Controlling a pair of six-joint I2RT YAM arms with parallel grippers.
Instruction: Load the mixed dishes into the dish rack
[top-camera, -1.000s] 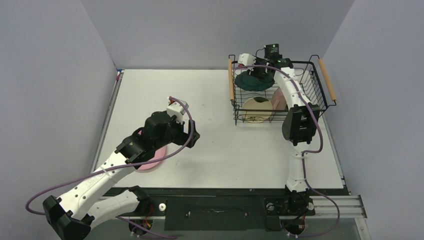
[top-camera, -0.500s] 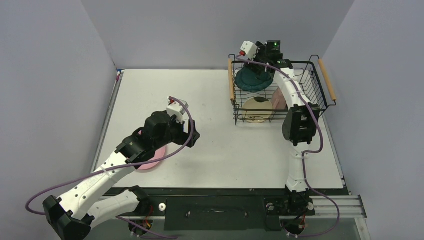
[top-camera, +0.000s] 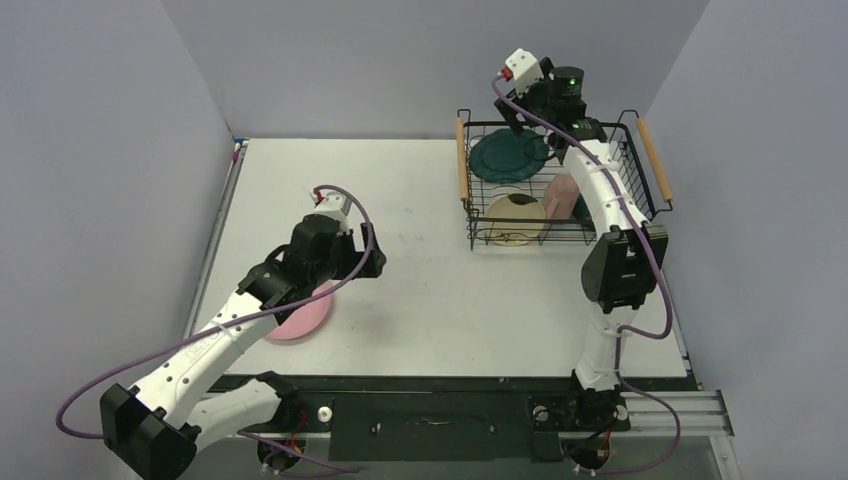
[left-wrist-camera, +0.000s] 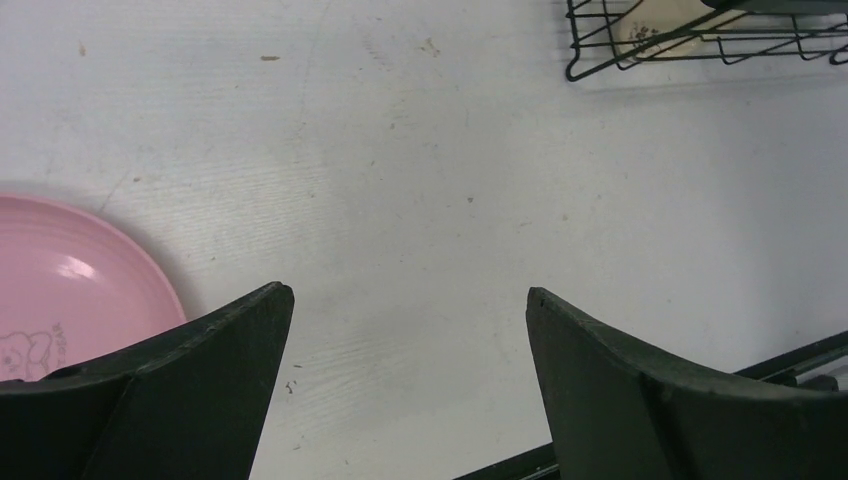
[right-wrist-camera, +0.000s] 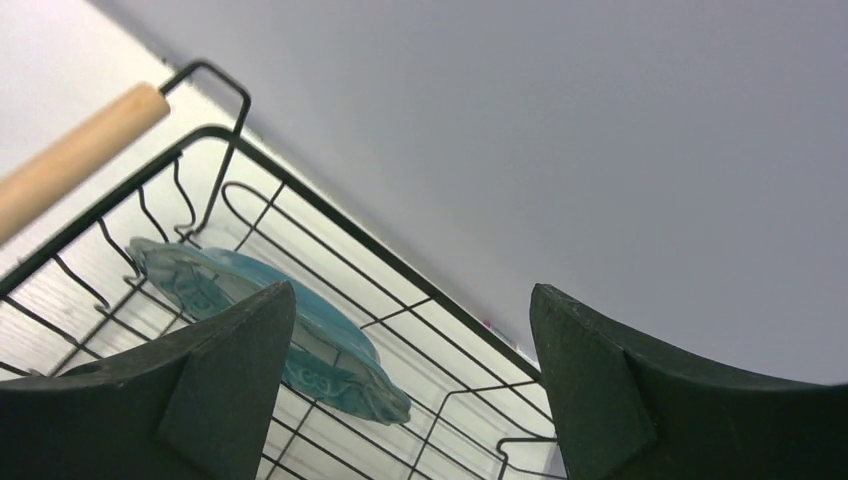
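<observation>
A: Dish rack (top-camera: 463, 170) sits far right on the table (top-camera: 450, 300). Teal plate (top-camera: 510, 157), cream dish (top-camera: 515, 220) and pink cup (top-camera: 560, 198) are inside.
B: What's left out?
A: Pink plate (left-wrist-camera: 70, 280), flat on the table, just beside the left gripper (left-wrist-camera: 407, 293); jaws apart, empty. Right gripper (right-wrist-camera: 412, 290) is over the rack's back rim, jaws apart, empty.
B: Handling?
A: Probably stiff, slick and breakable. Pinch the rim, since it lies flat.

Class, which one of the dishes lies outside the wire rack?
The pink plate, flat on the table near the left gripper; the teal plate, cream dish and pink cup sit inside the rack.
</observation>
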